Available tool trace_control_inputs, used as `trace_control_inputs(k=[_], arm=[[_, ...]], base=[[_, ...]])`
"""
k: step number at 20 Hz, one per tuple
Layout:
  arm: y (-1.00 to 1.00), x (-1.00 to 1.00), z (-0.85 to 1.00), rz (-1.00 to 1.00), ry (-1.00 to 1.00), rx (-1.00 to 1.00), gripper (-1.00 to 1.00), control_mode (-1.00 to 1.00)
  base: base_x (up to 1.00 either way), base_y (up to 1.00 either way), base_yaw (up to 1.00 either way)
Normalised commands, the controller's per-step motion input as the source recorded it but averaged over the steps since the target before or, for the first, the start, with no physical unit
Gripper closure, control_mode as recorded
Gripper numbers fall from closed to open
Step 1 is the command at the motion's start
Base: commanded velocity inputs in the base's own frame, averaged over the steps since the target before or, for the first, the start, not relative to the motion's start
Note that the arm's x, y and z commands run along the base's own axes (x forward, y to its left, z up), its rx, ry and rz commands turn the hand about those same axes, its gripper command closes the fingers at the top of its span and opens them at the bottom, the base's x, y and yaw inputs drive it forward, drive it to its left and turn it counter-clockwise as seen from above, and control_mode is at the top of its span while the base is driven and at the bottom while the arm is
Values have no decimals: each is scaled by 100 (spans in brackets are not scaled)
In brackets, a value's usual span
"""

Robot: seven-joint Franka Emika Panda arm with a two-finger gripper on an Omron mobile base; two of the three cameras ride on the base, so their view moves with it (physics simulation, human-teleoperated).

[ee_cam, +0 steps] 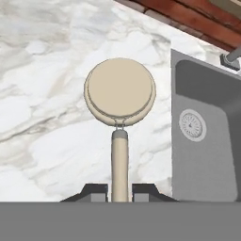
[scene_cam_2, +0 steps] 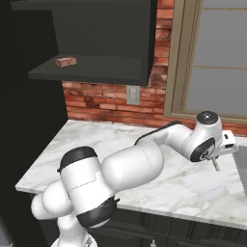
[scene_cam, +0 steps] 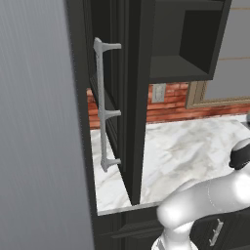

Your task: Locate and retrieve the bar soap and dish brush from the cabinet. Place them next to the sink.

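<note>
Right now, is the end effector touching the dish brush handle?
Touching. In the hand view the end effector is closed on the dish brush handle, both fingers against it, above the counter.

a white marble counter (scene_cam_2: 183,188) is running along a red brick wall (scene_cam_2: 96,103), which is carrying a pale outlet plate (scene_cam_2: 132,94) beside a wood-framed window (scene_cam_2: 219,62) with grey panes. dark lower cabinets (scene_cam: 219,229) with a metal pull are sitting under the counter, while a tall grey panel (scene_cam: 34,127) is standing at the left next to a long silver handle (scene_cam: 103,105). a grey sink basin (ee_cam: 207,136) with a round drain (ee_cam: 192,125) is lying set into the marble.
</note>
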Motion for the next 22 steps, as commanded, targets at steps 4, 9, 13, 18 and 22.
trace_control_inputs(k=[4, 9, 13, 18, 22], arm=[[-14, 36, -34, 6, 1, 0, 100, -100], [-26, 32, -30, 6, 0, 0, 100, -100], [-32, 28, -34, 8, 0, 0, 100, -100], [-19, 29, -29, 7, 2, 0, 100, -100], [-6, 28, -18, 9, 0, 3, 100, -100]], base=[[0, 0, 0], [0, 0, 0], [0, 0, 0], [0, 0, 0], [0, 0, 0]])
